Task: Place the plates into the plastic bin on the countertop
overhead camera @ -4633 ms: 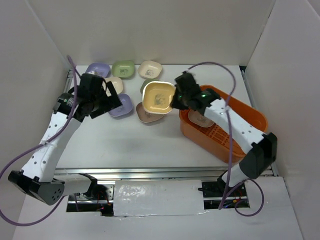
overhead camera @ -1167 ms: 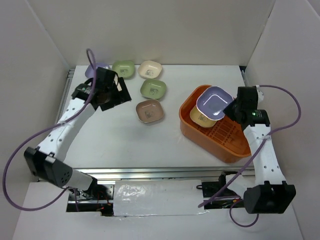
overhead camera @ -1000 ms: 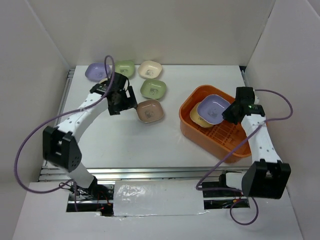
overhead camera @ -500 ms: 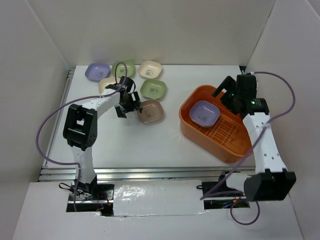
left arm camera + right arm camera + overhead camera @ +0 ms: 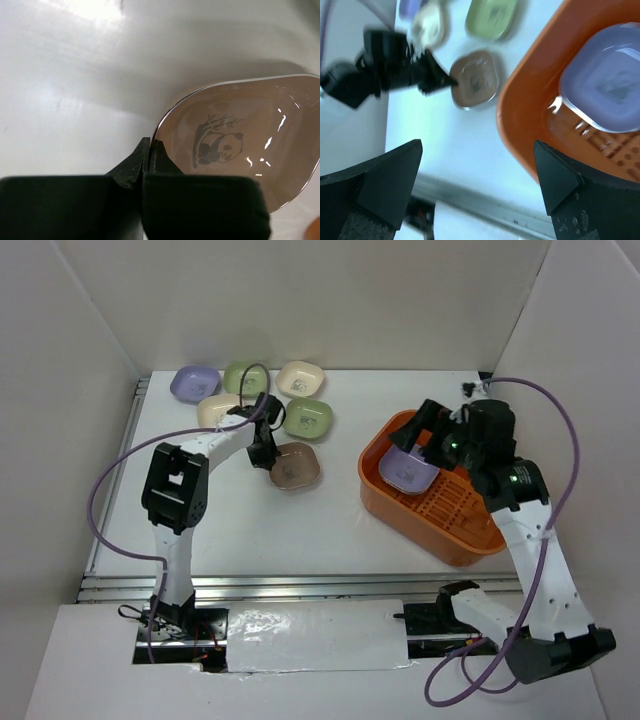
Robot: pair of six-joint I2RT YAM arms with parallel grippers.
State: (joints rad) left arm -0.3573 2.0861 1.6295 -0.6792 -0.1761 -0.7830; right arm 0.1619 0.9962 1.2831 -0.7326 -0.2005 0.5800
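The brown plate (image 5: pixel 297 466) with a panda print (image 5: pixel 235 150) lies on the countertop (image 5: pixel 300 530). My left gripper (image 5: pixel 264 448) (image 5: pixel 150 146) is shut on its left rim, one finger inside and one outside. The orange plastic bin (image 5: pixel 470 548) (image 5: pixel 530 120) stands at the right and holds a purple plate (image 5: pixel 408 468) (image 5: pixel 607 80). My right gripper (image 5: pixel 432 432) (image 5: pixel 477 175) hovers open and empty above the bin's left end. Other plates lie at the back left: purple (image 5: pixel 195 383), green (image 5: pixel 246 378), cream (image 5: pixel 300 379), cream (image 5: pixel 220 410), green (image 5: pixel 307 418).
White walls close in the table on the left, back and right. A metal rail (image 5: pixel 300 585) runs along the front edge. The left arm's cable (image 5: pixel 110 490) loops over the left side of the table.
My left gripper slid onto the brown plate's rim and closed on it. My right gripper let go of the purple plate in the bin, opened and lifted away leftward.
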